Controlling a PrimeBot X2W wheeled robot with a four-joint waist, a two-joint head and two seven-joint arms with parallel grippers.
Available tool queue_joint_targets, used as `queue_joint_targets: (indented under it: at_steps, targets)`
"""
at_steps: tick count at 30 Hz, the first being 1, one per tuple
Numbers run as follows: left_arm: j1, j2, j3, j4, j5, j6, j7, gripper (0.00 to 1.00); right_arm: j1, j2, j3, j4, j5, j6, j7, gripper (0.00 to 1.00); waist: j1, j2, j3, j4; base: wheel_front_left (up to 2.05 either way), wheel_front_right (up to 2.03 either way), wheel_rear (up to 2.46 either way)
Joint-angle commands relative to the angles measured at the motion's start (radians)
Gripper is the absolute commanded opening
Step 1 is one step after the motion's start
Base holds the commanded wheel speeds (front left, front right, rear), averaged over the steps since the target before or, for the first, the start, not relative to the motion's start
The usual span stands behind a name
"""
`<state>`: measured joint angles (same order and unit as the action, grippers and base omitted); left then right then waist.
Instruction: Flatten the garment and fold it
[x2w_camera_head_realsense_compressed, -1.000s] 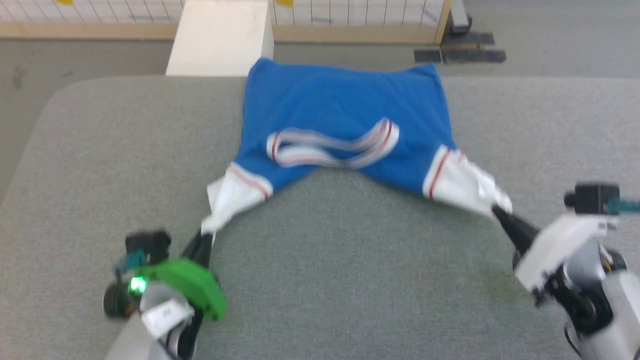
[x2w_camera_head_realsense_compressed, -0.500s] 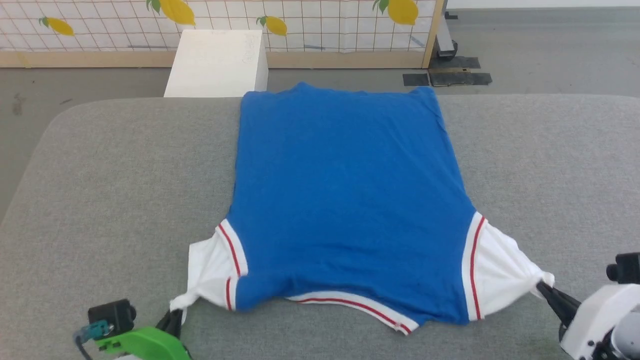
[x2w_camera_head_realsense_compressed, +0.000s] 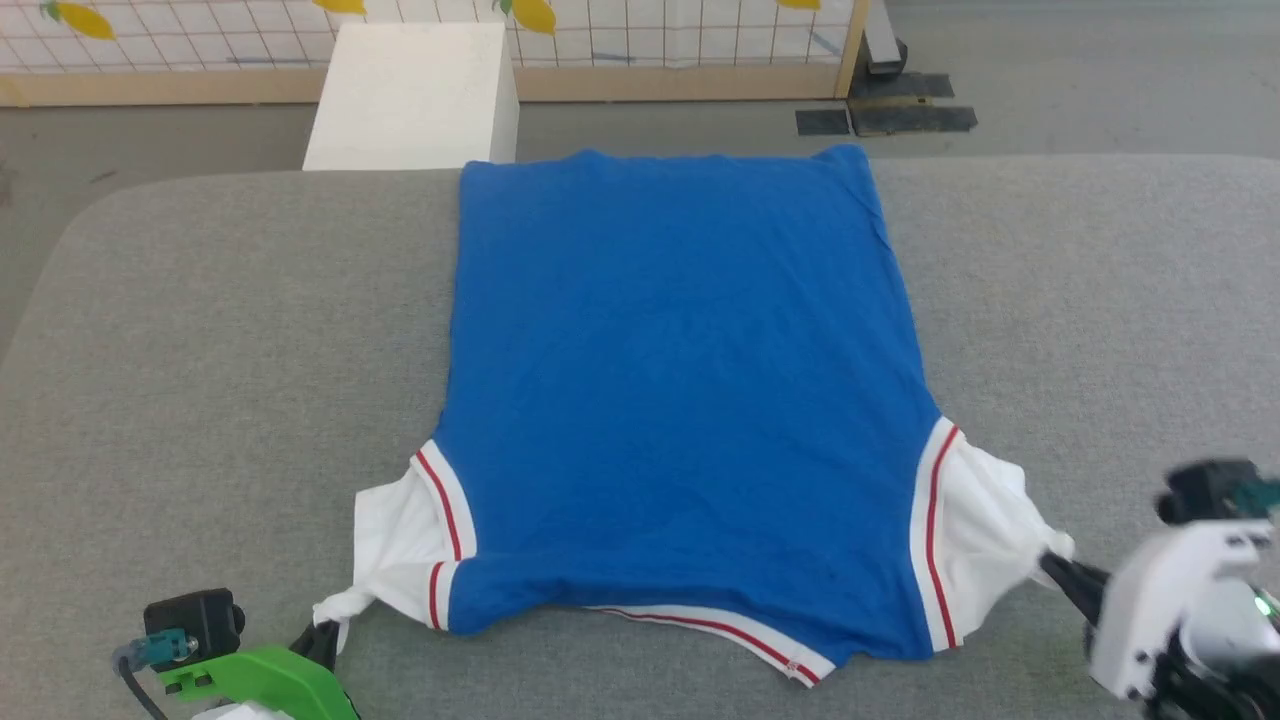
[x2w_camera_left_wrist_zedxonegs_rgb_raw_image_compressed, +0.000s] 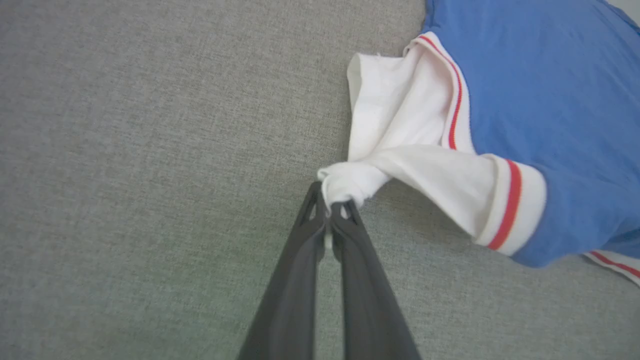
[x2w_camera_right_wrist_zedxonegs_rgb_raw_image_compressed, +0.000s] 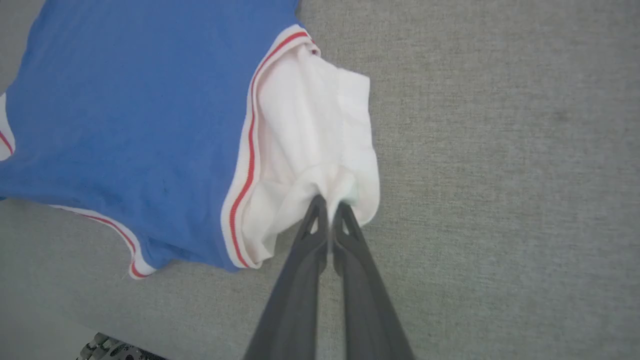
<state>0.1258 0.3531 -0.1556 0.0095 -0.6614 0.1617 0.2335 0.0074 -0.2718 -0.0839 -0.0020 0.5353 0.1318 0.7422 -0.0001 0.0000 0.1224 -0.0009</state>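
The garment (x2w_camera_head_realsense_compressed: 680, 390), a royal-blue T-shirt with white sleeves and red-and-white trim, lies spread flat on the grey table (x2w_camera_head_realsense_compressed: 200, 330), plain blue side up, its collar end toward me. At the lower left my left gripper (x2w_camera_head_realsense_compressed: 322, 632) is shut on the bunched tip of the white left sleeve (x2w_camera_left_wrist_zedxonegs_rgb_raw_image_compressed: 350, 180). At the lower right my right gripper (x2w_camera_head_realsense_compressed: 1060, 570) is shut on the tip of the white right sleeve (x2w_camera_right_wrist_zedxonegs_rgb_raw_image_compressed: 320, 165). Both sleeves are drawn outward into points. The left wrist view shows its gripper (x2w_camera_left_wrist_zedxonegs_rgb_raw_image_compressed: 330, 205) pinching cloth; the right wrist view shows its gripper (x2w_camera_right_wrist_zedxonegs_rgb_raw_image_compressed: 329, 202) doing likewise.
A white box (x2w_camera_head_realsense_compressed: 410, 95) stands on the floor beyond the table's far edge. Behind it runs a wooden-framed white grid screen (x2w_camera_head_realsense_compressed: 700, 45) with yellow lemon prints. Dark floor plates (x2w_camera_head_realsense_compressed: 885, 110) lie at the far right.
A second ago the shirt was bunched at the far end with its collar folded over; now it lies drawn out flat toward me. Both grippers have pulled back with the sleeves. The camera shifted too.
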Motion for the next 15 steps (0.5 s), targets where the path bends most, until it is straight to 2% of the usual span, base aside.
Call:
queue_joint_targets:
  at_steps: [1, 9, 15]
  targets:
    - [-0.008, 0.007, 0.001, -0.003, 0.003, 0.008, -0.001, 0.00, -0.046, -0.001, 0.025, -0.003, -0.014, -0.001, 0.021, 0.00, 0.0001, 0.0000, 0.010, -0.010, 0.00, 0.00, 0.00]
    - [-0.052, 0.002, -0.011, 0.017, 0.009, 0.002, -0.012, 0.00, -0.195, -0.022, 0.166, 0.099, -0.097, -0.001, 0.186, 0.00, 0.0001, 0.0000, 0.024, -0.009, 0.00, 0.00, 0.00]
    - [-0.088, -0.001, -0.023, 0.024, 0.024, -0.010, -0.041, 0.00, -0.258, -0.021, 0.217, 0.204, -0.155, -0.001, 0.299, 0.00, 0.0001, 0.0000, 0.042, -0.006, 0.00, 0.00, 0.00]
